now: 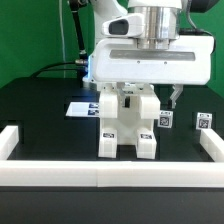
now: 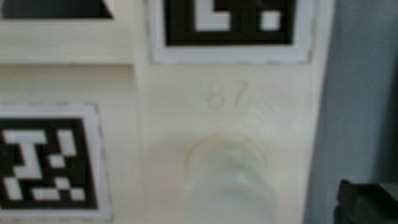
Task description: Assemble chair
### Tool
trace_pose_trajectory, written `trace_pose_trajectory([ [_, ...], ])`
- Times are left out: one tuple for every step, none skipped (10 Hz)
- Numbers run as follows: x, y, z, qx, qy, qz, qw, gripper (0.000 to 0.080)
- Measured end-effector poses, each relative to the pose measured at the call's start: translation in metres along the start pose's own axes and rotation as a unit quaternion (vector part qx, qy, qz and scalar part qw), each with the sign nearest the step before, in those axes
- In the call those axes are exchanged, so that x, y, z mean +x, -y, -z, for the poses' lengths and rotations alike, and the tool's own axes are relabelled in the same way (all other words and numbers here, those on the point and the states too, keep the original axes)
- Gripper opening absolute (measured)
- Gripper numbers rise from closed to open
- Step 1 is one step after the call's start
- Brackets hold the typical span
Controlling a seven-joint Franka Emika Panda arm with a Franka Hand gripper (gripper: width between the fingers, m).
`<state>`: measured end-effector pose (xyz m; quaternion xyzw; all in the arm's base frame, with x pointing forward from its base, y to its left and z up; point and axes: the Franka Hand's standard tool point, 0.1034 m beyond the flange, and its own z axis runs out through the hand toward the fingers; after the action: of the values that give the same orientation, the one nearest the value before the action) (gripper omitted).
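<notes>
The chair (image 1: 127, 125) is a chunky white assembly with black-and-white tags, standing upright on the black table in the middle of the exterior view. My gripper (image 1: 133, 90) hangs straight down onto its top, and both fingers show below the wide white hand there. The wrist view is filled by a blurred close-up of the chair's white pieces (image 2: 231, 110), with tags at two corners. One dark finger (image 2: 370, 202) shows beside a white column. The other finger is hidden in this view, but the jaws stand open.
The marker board (image 1: 78, 107) lies flat on the table at the exterior view's left of the chair. Two small tagged white parts (image 1: 166, 120) (image 1: 204, 121) sit on the exterior view's right. A white rail (image 1: 110, 176) borders the table's front and sides.
</notes>
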<state>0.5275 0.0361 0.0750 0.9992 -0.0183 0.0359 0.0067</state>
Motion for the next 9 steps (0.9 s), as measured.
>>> trace_pose_trajectory([
  [0.0, 0.0, 0.0, 0.0, 0.0, 0.0, 1.0, 0.0649],
  [0.0, 0.0, 0.0, 0.0, 0.0, 0.0, 1.0, 0.0649],
  [0.0, 0.0, 0.0, 0.0, 0.0, 0.0, 1.0, 0.0649],
  [0.0, 0.0, 0.0, 0.0, 0.0, 0.0, 1.0, 0.0649],
  [0.0, 0.0, 0.001, 0.0, 0.001, -0.001, 1.0, 0.0649],
  [0.001, 0.003, 0.007, 0.005, 0.005, -0.004, 1.0, 0.0649],
  [0.002, 0.005, 0.017, 0.01, 0.002, -0.007, 1.0, 0.0649],
  [0.002, 0.006, 0.024, 0.014, 0.0, -0.009, 1.0, 0.0649],
  [0.0, 0.007, 0.031, 0.018, 0.001, -0.01, 1.0, 0.0649],
])
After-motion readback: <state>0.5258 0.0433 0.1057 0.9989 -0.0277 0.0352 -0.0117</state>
